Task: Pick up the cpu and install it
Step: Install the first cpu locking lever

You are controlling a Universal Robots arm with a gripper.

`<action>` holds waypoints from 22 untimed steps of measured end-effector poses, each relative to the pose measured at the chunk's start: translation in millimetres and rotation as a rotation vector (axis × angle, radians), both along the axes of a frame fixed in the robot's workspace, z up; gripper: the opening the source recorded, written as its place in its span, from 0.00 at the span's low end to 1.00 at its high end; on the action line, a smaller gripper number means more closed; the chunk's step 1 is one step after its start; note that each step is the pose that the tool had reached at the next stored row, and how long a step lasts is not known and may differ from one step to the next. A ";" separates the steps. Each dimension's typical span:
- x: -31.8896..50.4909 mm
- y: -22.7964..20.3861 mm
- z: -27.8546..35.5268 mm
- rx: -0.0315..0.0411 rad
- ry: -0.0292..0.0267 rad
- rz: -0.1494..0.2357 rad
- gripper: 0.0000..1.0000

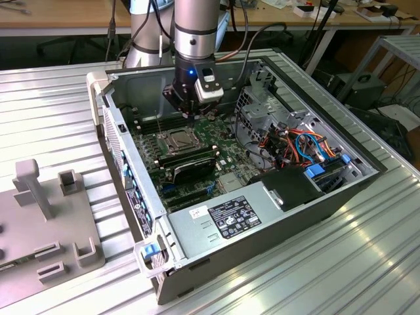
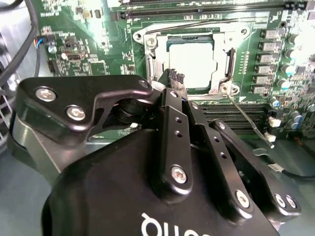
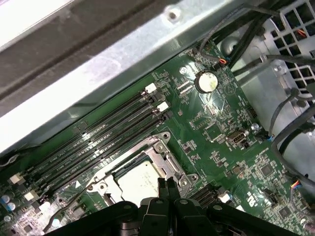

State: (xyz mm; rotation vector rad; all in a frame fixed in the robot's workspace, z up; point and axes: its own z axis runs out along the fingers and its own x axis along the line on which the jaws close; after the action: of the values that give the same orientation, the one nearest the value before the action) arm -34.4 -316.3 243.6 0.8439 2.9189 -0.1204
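One cpu [image 2: 193, 63] — socketed, hand [image 2: 176, 77] above

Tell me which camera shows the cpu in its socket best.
The second wrist view: the cpu lies plainly in the socket frame. The first wrist view shows it partly behind the gripper; the exterior view shows it small.

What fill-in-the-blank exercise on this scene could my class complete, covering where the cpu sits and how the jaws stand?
1. The cpu lies flat inside the metal-framed ____ on the motherboard.
2. The gripper hangs over the cpu with its jaws ____.
3. The motherboard sits inside an open computer ____.
4. The jaws hold ____.

Missing words: socket; shut; case; nothing
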 end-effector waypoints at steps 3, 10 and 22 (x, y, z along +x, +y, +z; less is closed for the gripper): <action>0.0 0.0 -0.2 0.0001 -0.0001 0.055 0.11; 0.0 0.0 -0.4 0.0001 0.0000 0.117 0.11; -0.6 0.0 -0.4 0.0000 0.0000 0.125 0.11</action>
State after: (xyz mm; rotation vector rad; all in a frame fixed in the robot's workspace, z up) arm -35.0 -316.3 243.2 0.6595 2.9615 -0.1106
